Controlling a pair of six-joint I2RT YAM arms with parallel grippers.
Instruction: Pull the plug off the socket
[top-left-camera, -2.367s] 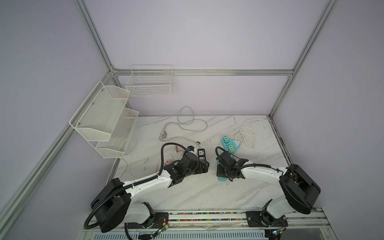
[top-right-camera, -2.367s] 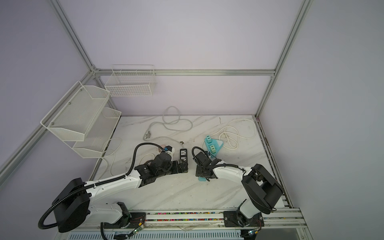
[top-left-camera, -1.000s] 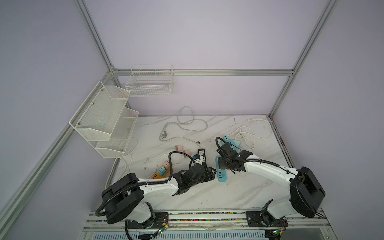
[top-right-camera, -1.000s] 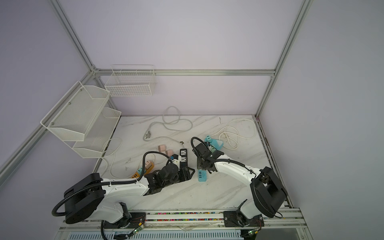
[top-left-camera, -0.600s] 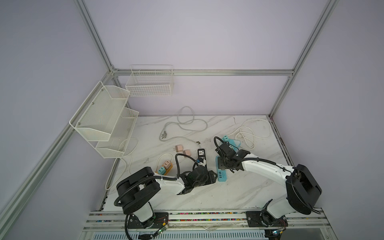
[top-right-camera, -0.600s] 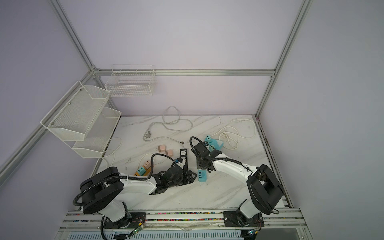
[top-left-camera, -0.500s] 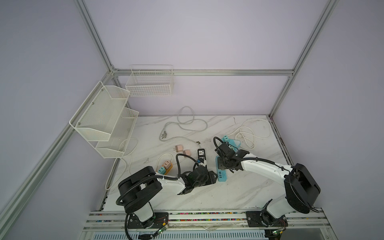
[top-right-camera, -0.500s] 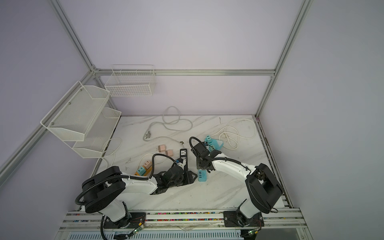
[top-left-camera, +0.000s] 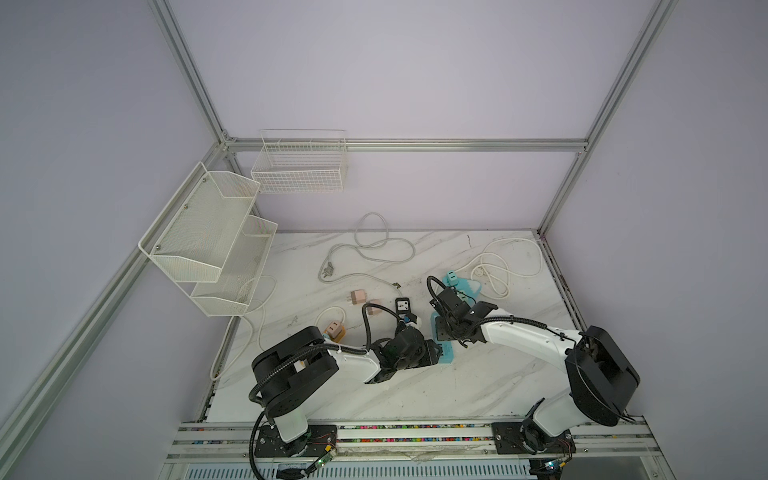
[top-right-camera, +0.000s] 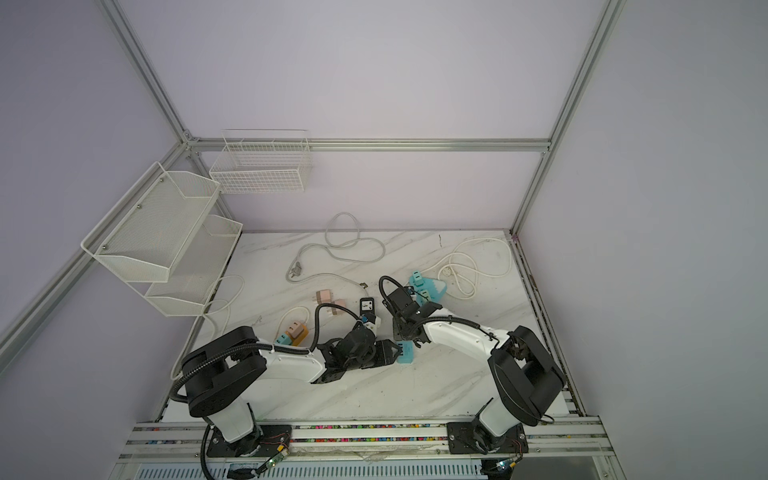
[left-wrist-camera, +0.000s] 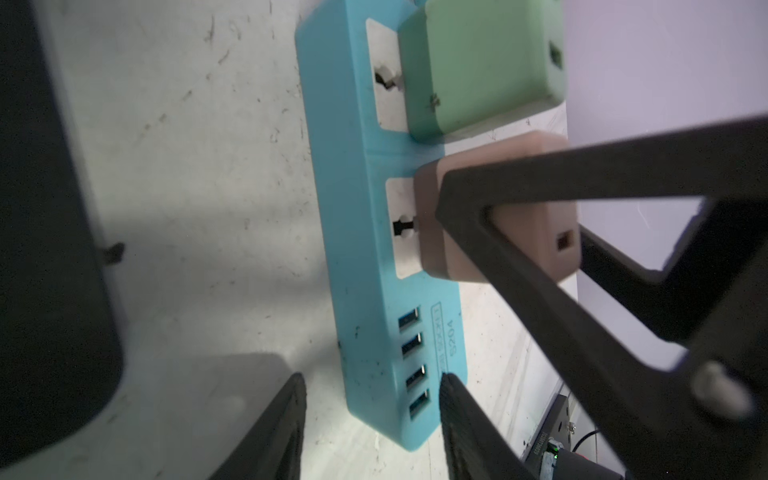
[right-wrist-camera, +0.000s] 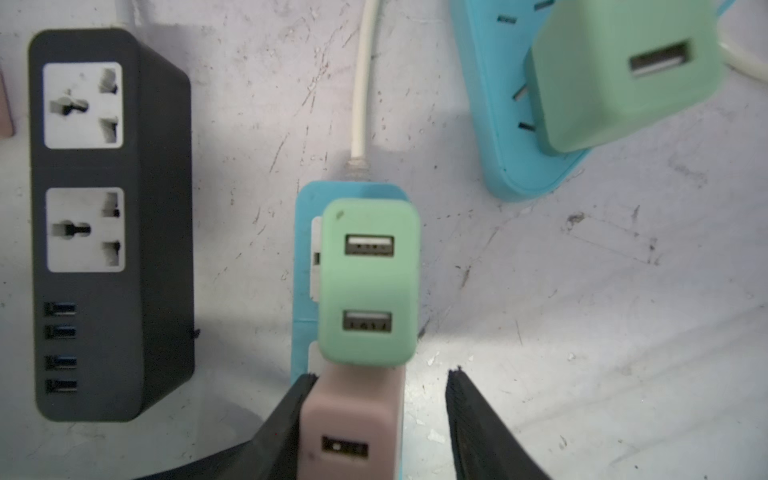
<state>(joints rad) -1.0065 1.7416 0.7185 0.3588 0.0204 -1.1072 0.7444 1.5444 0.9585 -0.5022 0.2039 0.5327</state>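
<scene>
The left end effector (left-wrist-camera: 370, 378) lies low on the desk (top-left-camera: 457, 386), its fingers spread to either side of the USB end of the blue power strip (left-wrist-camera: 357, 249). One finger (left-wrist-camera: 457, 407) looks to touch the strip's face, while the other stands off its edge. Both run out of the wrist frame, and in both top views the wrist hides the tips.

Along the strip, the pink plug (left-wrist-camera: 536, 237) is seated in the socket nearest the USB ports, and the green plug (left-wrist-camera: 482, 62) is in the next one. How deep the pink plug's pins sit is hidden.

The right end effector (right-wrist-camera: 376, 378) hangs over the pink plug, spread around it. One finger (right-wrist-camera: 286, 419) is against its side and the other is clear of it, so it is not pinched.

A black power strip (right-wrist-camera: 104, 228) lies beside the blue one. Further right in a top view, a second blue strip (top-left-camera: 467, 286) carries its own green plugs, too small to make out in detail.
</scene>
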